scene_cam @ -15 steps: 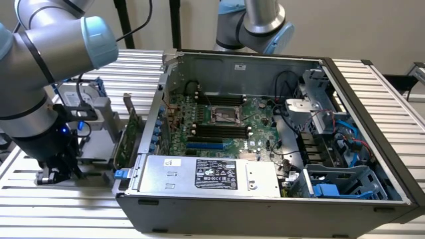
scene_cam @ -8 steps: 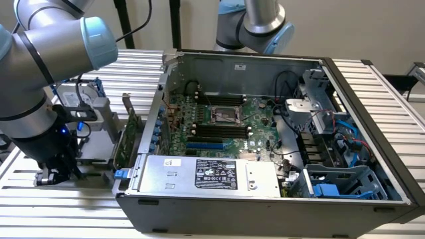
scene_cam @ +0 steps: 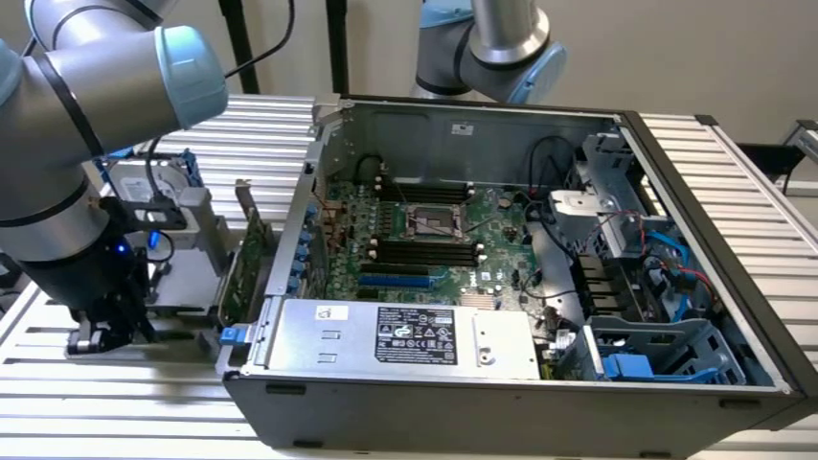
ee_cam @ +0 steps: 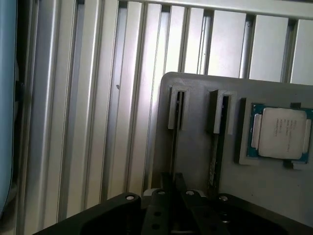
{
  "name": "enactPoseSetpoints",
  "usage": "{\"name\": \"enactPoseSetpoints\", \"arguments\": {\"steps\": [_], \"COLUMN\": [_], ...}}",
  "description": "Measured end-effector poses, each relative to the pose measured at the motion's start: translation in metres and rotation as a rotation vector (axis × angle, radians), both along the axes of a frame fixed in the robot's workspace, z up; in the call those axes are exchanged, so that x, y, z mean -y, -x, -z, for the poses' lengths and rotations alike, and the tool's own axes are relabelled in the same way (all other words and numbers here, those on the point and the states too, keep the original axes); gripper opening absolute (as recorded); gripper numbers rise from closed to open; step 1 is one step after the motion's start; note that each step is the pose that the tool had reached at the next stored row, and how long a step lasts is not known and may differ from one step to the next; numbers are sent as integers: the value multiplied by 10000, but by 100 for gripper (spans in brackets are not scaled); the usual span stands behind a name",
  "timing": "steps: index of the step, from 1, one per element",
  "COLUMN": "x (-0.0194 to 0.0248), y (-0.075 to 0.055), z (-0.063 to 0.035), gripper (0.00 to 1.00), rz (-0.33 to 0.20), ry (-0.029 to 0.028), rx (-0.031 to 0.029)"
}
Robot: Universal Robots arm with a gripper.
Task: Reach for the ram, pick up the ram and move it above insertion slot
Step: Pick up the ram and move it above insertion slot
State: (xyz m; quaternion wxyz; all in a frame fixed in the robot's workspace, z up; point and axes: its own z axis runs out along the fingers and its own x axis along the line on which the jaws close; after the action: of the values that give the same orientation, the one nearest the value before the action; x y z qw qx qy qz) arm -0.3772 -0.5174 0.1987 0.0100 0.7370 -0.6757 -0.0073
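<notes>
Directly before the jaws, the ram (ee_cam: 173, 147) stands upright, edge-on.

The arm (scene_cam: 90, 105) stands outside the computer case (scene_cam: 511, 407), beyond its side wall on the exterior view's left. Its thick grey links meet at an elbow with a pale blue cap. They come in from that view's upper corner and bend steeply down. Below them the black wrist (scene_cam: 90, 264), which shows a small blue light, points almost straight down. The gripper (scene_cam: 102, 337) hangs at the arm's lowest end, about level with the bottom of the case and near its front corner. In the wrist view the gripper's black housing (ee_cam: 181, 213), dotted with screw heads, faces downward.
</notes>
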Motion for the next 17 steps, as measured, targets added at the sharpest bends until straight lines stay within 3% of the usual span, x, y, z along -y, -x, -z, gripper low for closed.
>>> {"name": "enactPoseSetpoints", "arguments": {"steps": [7, 17], "x": [1, 1], "y": [-14, -39], "z": [-98, -526], "gripper": [14, 14], "rz": [124, 127], "ry": [3, 2], "rx": [-26, -77]}}
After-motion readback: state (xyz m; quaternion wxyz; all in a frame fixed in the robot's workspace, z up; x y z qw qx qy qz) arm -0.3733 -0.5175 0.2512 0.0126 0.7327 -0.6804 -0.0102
